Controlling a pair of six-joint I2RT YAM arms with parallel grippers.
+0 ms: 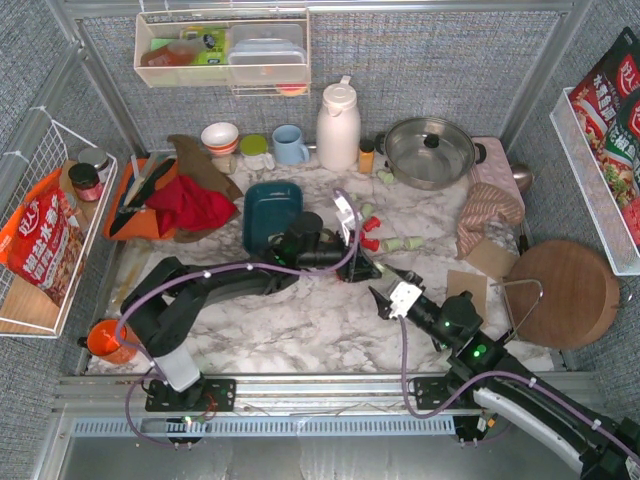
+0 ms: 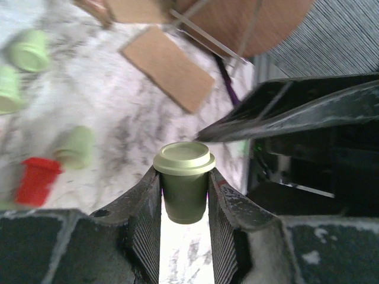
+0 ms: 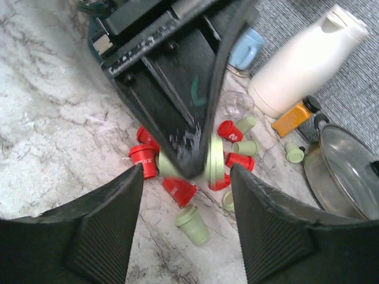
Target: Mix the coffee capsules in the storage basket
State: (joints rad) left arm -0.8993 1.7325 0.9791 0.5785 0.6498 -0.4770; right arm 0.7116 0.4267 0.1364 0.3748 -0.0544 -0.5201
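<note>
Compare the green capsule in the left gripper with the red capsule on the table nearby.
Colour: the green capsule is pale green, the red capsule bright red. State: the green capsule is pinched in the jaws of the left gripper; the red capsule sits loose on the marble table. Both are tapered cups.

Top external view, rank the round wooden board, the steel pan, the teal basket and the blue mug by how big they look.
1. Round wooden board, largest.
2. Steel pan and teal basket look about alike; the left arm hides the basket's near corner, so no ranking.
3. Blue mug, smallest.
</note>
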